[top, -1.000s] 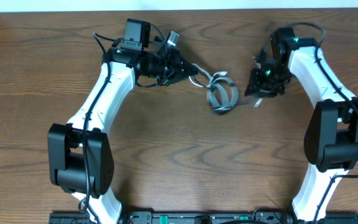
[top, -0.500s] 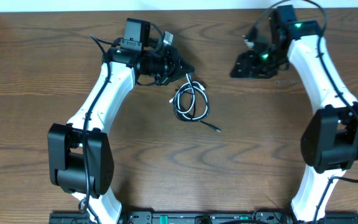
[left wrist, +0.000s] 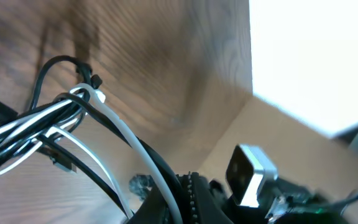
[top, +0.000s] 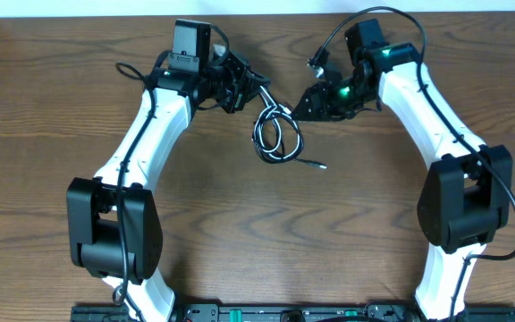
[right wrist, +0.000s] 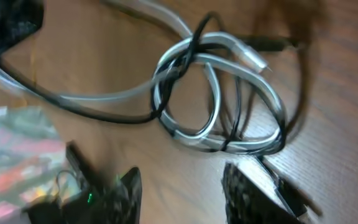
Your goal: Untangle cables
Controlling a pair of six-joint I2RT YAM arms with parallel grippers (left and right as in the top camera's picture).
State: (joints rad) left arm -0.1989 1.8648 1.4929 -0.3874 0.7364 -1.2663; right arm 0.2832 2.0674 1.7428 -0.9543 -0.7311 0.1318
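No legible text — no labels, brands, numbers.

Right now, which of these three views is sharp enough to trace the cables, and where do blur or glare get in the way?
Overhead view: evenly lit and sharp, so the cables trace cleanly. Left wrist view: soft, with the background blurred and the upper right blown out to white. Right wrist view: smeared throughout; the loops are readable, but their edges and the fingers are fuzzy.
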